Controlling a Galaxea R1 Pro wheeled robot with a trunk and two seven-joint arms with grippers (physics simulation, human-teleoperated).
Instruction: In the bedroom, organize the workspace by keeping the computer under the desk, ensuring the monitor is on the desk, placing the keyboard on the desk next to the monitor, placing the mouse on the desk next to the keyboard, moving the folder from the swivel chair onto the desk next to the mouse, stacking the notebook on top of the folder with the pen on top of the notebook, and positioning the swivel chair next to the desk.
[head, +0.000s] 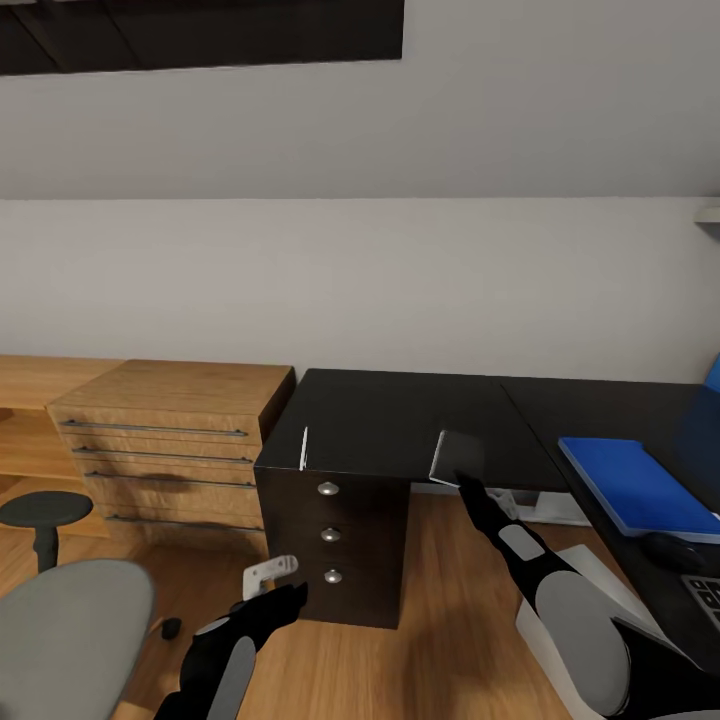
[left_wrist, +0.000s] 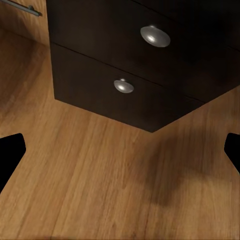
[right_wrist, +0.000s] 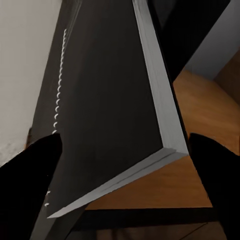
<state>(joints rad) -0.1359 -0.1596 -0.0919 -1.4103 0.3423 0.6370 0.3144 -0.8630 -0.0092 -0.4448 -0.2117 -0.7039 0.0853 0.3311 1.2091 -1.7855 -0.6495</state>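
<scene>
Grey notebook (head: 457, 457) pinched in R hand (head: 466, 482) over bench (head: 400, 420) edge; thin grip, could slip. L hand (head: 283, 597) wide, idle.

1. A plain pale wall (head: 400, 280) spans the back from 9 to 3 o'clock.
2. A dark panel (head: 200, 35) sits at 11 o'clock near the ceiling.
3. A light wooden dresser (head: 170, 440) with metal bar handles stands at 9 o'clock.
4. Wood-plank floor (head: 440, 610) covers the lower area around 6 o'clock.
</scene>
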